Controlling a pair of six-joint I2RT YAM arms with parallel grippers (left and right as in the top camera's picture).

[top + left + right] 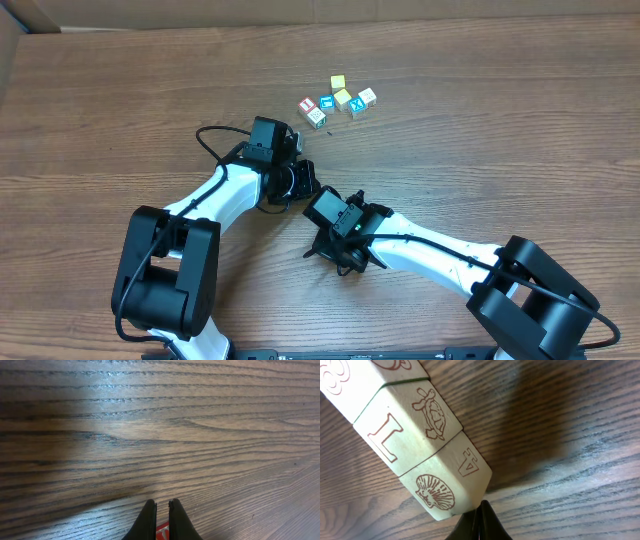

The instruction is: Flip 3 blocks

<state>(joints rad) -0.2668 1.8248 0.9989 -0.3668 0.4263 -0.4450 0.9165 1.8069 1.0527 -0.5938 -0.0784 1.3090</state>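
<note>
Far as I can judge, no flip is under way yet. Both arms sit folded at the near middle of the bench, apart from the far cluster of cubes.

Left side first: the left fingers are pinched nearly together, tips down on bare wood, gripping nothing. A red-and-white sliver peeks out under them, but I can't tell what it is.

Far middle is where the blocks are, in a tight little cluster. One with a red mark is at the left end and one with a green mark is just near of it. The third cream one is at the right end. Packed between them are a pale blue cube, the yellow-topped cubes and the blue cube with the X.

Right side: the right fingers are pressed fully shut with nothing clamped. Oddly, a row of three cream lettered cubes lies right at their tips — L, turtle, A, shell. Whether it touches them, I can't say. The overhead view doesn't show that row, so it's presumably hidden under the arms.

Next move, I'd guess: one arm reaches out to the far cluster, spreads its fingers, and takes an end block. The neighbours sit so close that a sloppy approach could shove the yellow ones around.
</note>
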